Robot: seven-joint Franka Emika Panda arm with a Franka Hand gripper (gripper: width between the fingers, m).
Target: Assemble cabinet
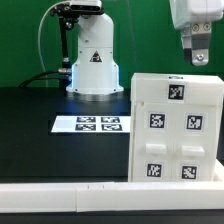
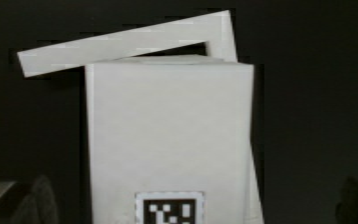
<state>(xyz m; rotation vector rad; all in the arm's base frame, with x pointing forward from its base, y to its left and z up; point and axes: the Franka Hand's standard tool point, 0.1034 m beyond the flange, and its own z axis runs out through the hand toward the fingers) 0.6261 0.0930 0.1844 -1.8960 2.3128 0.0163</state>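
Note:
The cabinet [image 1: 175, 125] is a tall white box with several black-and-white tags on its front, standing at the exterior view's right. My gripper [image 1: 197, 56] hangs just above its top edge and does not touch it. In the wrist view the cabinet [image 2: 167, 130] fills the middle. One tag [image 2: 174, 208] sits near my gripper [image 2: 190, 206], and a flat white piece [image 2: 131, 45] juts out at an angle at the far end. The dark fingers [image 2: 23, 200] stand wide apart, one on each side of the box. The gripper is open and empty.
The marker board [image 1: 88, 124] lies flat on the black table in the middle. The white robot base [image 1: 93, 60] stands behind it. A long low white rail [image 1: 60, 196] runs along the front edge, in front of the cabinet.

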